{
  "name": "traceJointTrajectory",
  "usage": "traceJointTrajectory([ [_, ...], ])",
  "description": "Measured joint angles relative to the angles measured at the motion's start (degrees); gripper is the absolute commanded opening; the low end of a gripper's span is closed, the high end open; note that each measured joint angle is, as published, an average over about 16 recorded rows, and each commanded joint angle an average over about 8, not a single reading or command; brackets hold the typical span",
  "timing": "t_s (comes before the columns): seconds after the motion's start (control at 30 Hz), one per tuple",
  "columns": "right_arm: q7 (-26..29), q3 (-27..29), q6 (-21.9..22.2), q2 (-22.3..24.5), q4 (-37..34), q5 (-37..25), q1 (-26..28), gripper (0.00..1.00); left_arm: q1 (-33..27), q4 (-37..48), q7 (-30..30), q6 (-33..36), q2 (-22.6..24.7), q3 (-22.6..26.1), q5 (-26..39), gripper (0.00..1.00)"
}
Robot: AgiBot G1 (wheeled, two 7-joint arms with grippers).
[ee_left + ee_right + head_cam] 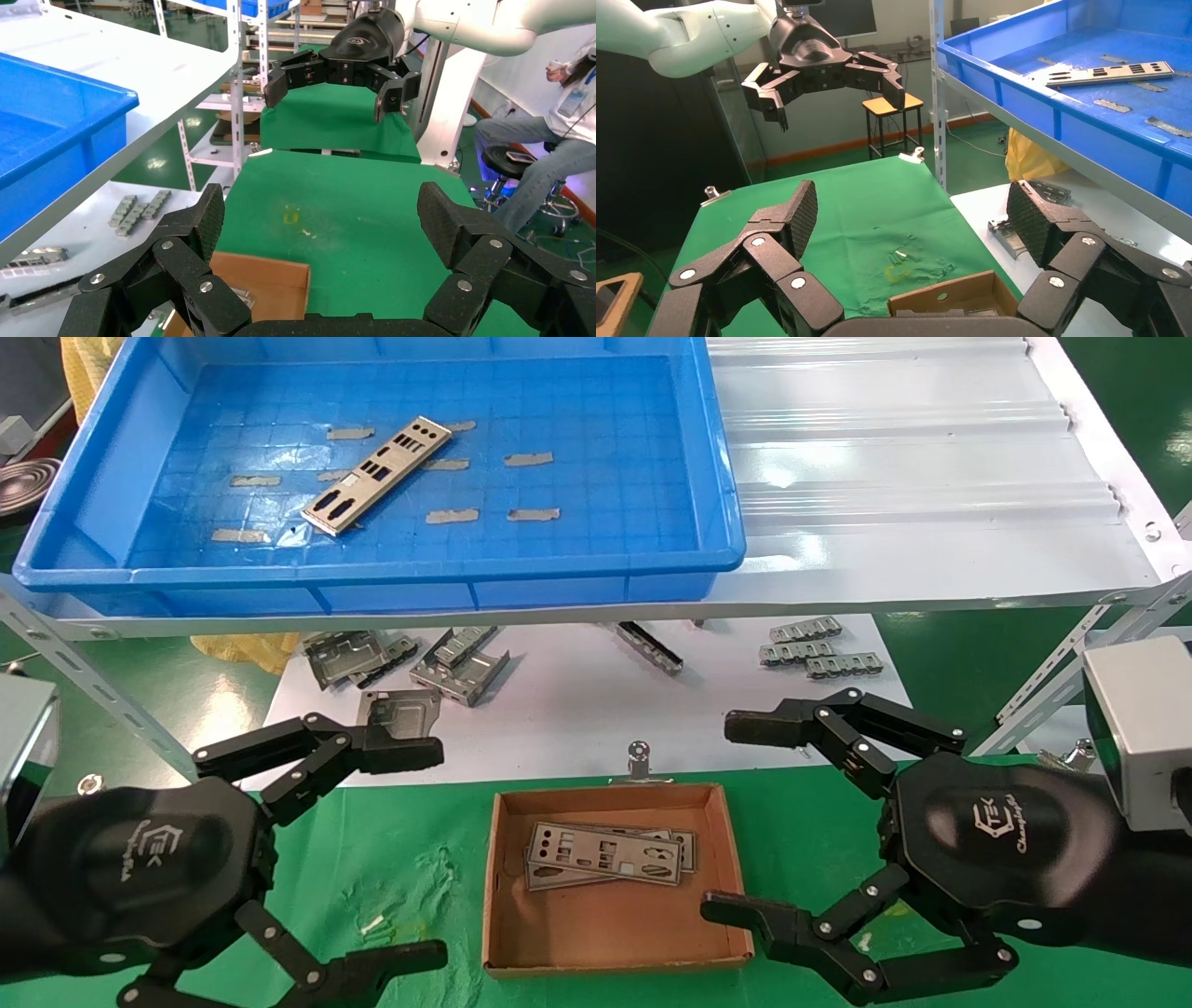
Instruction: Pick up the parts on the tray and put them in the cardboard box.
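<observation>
One flat silver part [377, 475] lies diagonally on the floor of the blue tray [726, 505] on the white shelf; it also shows in the right wrist view [1109, 72]. The cardboard box [717, 822] sits on the green cloth at front centre and holds a few stacked parts [610, 855]. My left gripper [438, 850] is open and empty, left of the box. My right gripper [736, 817] is open and empty, right of the box. In the left wrist view the left gripper [323, 221] is beside the box. In the right wrist view the right gripper [909, 221] is beside the box [947, 298].
Bent grey brackets [410, 663] and small grey pieces [815, 649] lie on the white board under the shelf [913, 477]. Grey tape strips [529, 458] stick to the tray floor. Slanted shelf struts [1062, 663] stand at both sides. A metal clip [639, 761] sits behind the box.
</observation>
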Motion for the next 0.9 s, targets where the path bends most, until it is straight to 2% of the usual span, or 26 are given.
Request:
traceJointTrajectory([
  [0.9,0.0,0.0,0.0,0.0,0.0,0.0,0.0,1.0,0.0,0.0,0.0,0.0,0.0,0.0,0.0,1.0],
])
